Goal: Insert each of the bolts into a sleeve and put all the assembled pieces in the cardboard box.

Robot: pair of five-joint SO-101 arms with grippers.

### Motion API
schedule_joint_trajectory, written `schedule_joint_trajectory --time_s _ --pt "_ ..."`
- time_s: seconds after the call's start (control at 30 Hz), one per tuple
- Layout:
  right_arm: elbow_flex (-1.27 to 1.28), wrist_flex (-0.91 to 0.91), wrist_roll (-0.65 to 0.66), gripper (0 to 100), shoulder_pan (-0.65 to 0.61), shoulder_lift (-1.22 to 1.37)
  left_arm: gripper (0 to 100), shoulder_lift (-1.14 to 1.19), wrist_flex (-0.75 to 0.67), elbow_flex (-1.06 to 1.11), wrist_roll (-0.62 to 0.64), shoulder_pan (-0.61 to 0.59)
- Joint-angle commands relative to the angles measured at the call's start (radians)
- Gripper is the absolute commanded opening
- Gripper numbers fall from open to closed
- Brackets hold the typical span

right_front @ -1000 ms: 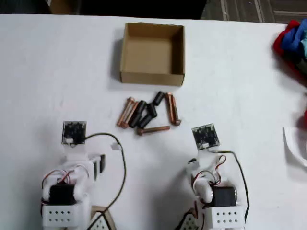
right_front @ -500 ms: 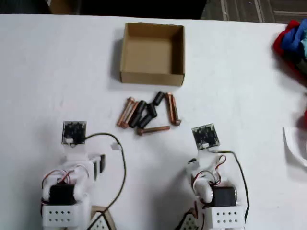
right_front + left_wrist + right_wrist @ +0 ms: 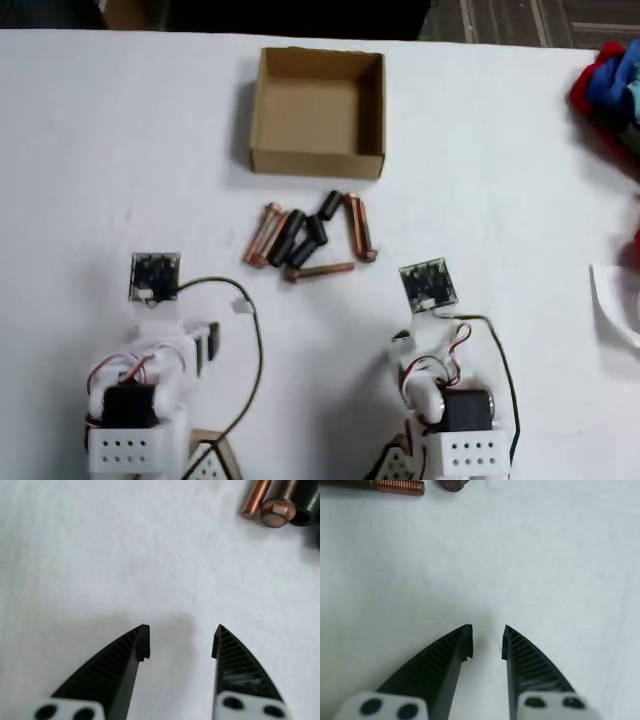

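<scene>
Left claw wide and right claw narrowly parted, both empty by the counter's near edge, we judge the bolts and sleeves heaped mid-counter beside the cardboard box so either arm reaches.

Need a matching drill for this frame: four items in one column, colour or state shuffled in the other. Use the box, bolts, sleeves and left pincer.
Column 1
1. cardboard box
2. bolts
3. sleeves
4. left pincer

Column 2
A. copper, threaded
B. open, holding nothing
C. brown, empty inside
D. black, hollow

Pairs: 1-C, 2-A, 3-D, 4-B
</scene>
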Motion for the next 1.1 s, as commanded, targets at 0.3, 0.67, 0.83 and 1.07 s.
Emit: schedule_joint_trajectory --time_s 0.3,0.67,0.83,1.07 --pt "0.005 -0.285 0.009 10.8 -0.007 -0.013 22 0.003 -0.017 0.021 -0.011 0.006" --pt "-0.112 -0.295 0.009 10.8 -0.162 0.054 22 0.003 -0.017 0.021 -0.011 0.006" --pt "-0.399 -0.341 0.009 10.8 -0.165 0.407 22 0.003 -0.017 0.021 -0.011 0.006" --pt "-1.079 -0.13 0.0 10.8 -0.174 1.247 22 0.003 -0.017 0.021 -0.011 0.006"
